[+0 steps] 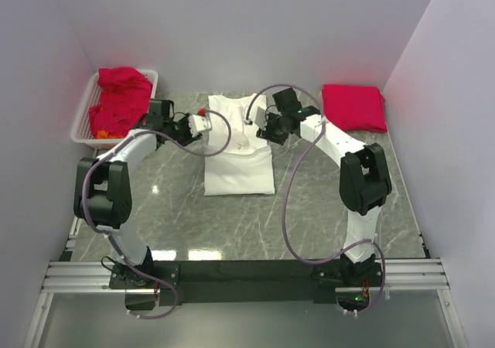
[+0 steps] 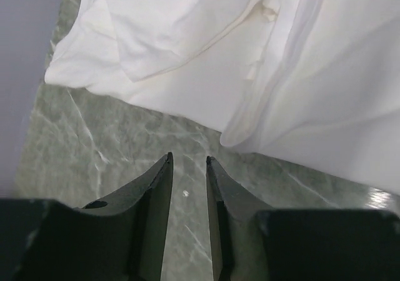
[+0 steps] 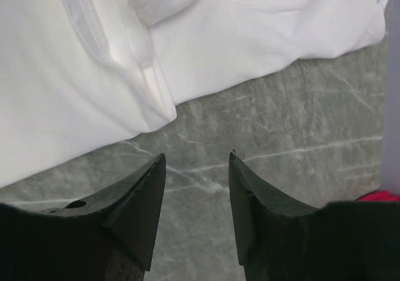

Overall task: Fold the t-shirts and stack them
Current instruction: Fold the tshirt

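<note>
A white t-shirt lies partly folded in the middle of the marble table. My left gripper hovers at its left edge, open and empty; in the left wrist view the gripper is over bare marble just short of the shirt. My right gripper hovers at the shirt's right edge, open and empty; in the right wrist view the gripper is over marble next to the white fabric. A folded red t-shirt lies at the back right.
A white basket at the back left holds crumpled red t-shirts. Grey walls close in the table on the left, back and right. A red edge shows at the right in the right wrist view.
</note>
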Controlling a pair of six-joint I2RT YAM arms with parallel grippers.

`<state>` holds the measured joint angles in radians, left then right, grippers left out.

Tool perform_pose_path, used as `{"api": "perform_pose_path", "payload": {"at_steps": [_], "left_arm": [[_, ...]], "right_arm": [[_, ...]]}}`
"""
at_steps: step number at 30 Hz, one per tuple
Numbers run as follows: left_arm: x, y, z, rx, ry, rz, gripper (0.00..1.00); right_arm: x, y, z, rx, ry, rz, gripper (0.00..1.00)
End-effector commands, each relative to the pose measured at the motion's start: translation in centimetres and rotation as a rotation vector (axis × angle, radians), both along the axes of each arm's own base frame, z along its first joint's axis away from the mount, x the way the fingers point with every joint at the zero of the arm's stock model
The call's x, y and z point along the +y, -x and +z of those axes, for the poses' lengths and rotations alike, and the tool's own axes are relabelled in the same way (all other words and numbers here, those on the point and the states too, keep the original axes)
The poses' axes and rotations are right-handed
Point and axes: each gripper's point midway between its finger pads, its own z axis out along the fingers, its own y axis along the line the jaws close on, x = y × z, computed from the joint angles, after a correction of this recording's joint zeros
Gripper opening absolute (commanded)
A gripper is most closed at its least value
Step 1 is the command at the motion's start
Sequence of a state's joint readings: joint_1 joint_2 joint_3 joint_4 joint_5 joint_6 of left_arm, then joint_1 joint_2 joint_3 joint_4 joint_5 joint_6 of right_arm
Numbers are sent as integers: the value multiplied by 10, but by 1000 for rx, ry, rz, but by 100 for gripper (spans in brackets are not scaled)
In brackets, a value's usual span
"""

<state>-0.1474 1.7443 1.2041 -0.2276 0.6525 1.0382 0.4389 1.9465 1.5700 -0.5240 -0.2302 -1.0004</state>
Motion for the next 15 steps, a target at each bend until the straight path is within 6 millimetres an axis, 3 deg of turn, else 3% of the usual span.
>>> {"api": "perform_pose_path", "payload": {"at_steps": [1, 2, 6, 7, 8, 10, 11, 13, 15], "left_arm": [[-7, 39, 27, 278, 197, 69, 33], [-10, 44, 29, 324, 223, 77, 33], [-29, 74, 14, 644, 381, 138, 28], [-31, 72, 10, 679, 406, 156, 27], [-35, 75, 5, 733, 432, 168, 26], [-40, 76, -11, 868, 475, 221, 24], [-43, 74, -14, 898, 496, 221, 24], [-46, 70, -28, 984, 523, 271, 24], [-46, 55, -38, 990, 538, 319, 23]], "right_arm": [[4, 26, 44, 130, -163, -130, 51], [9, 38, 37, 209, -187, -134, 50], [33, 63, 33, 435, -312, -157, 30], [40, 68, 32, 499, -347, -176, 27], [42, 74, 19, 578, -346, -191, 22], [55, 77, 18, 663, -406, -192, 20], [55, 80, 2, 728, -389, -213, 18], [62, 75, -2, 776, -422, -225, 18], [63, 66, -22, 810, -430, -255, 17]]}}
